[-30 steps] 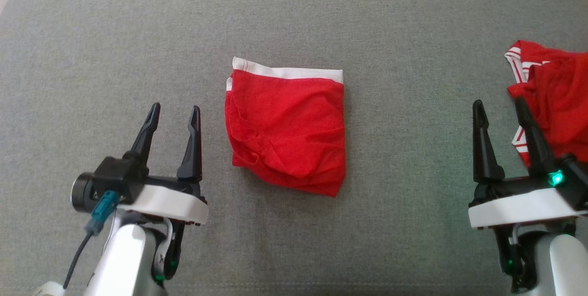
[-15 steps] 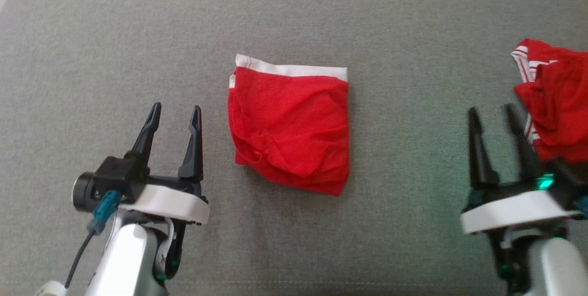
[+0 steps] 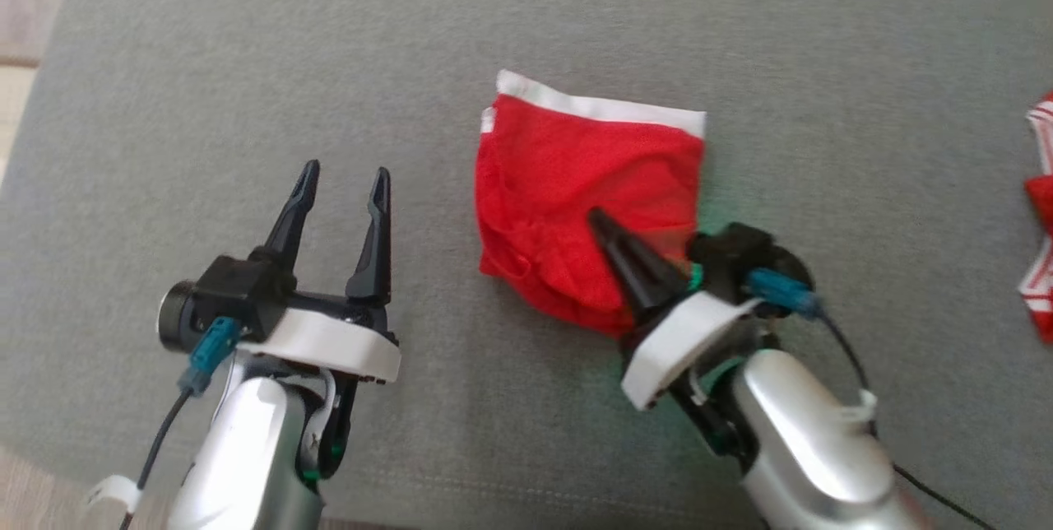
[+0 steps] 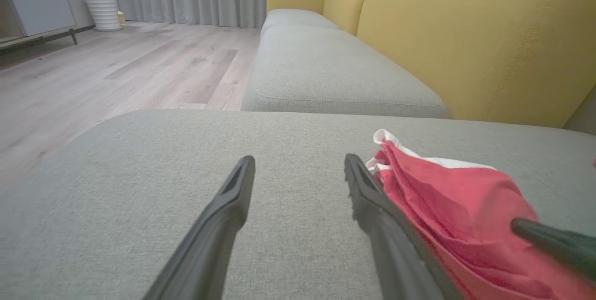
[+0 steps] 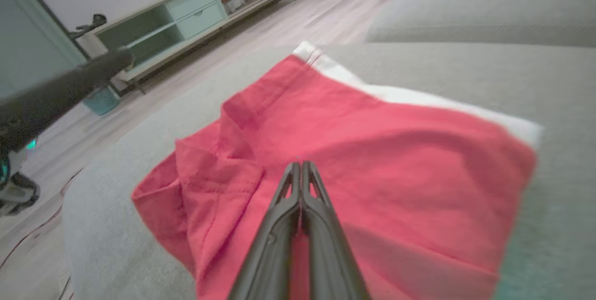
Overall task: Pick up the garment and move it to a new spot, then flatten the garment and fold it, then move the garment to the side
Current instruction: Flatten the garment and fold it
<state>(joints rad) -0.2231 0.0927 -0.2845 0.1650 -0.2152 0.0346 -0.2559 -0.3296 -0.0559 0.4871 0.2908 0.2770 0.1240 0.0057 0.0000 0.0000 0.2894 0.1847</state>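
Observation:
The garment (image 3: 576,201), red with a white band along its far edge, lies folded on the grey cushion (image 3: 494,36). My right gripper (image 3: 596,217) is shut, its two fingers pressed together with no cloth pinched between them, and it points over the garment's near right part. The right wrist view has those closed tips (image 5: 299,166) just above the middle of the red garment (image 5: 396,141). My left gripper (image 3: 345,176) stands open to the left of the garment, apart from it. In the left wrist view the garment (image 4: 442,193) lies beside the right finger (image 4: 372,197) of the left gripper (image 4: 299,160).
A second red-and-white cloth (image 3: 1041,209) lies at the cushion's right edge. A yellow sofa back (image 4: 465,34) rises behind the cushion. Wooden floor (image 4: 116,67) lies beyond the left edge. A low cabinet (image 5: 186,16) stands across the room.
My right gripper has shut and swung left from beside the second cloth to over the garment. The head camera has turned too. The left gripper stays open in place.

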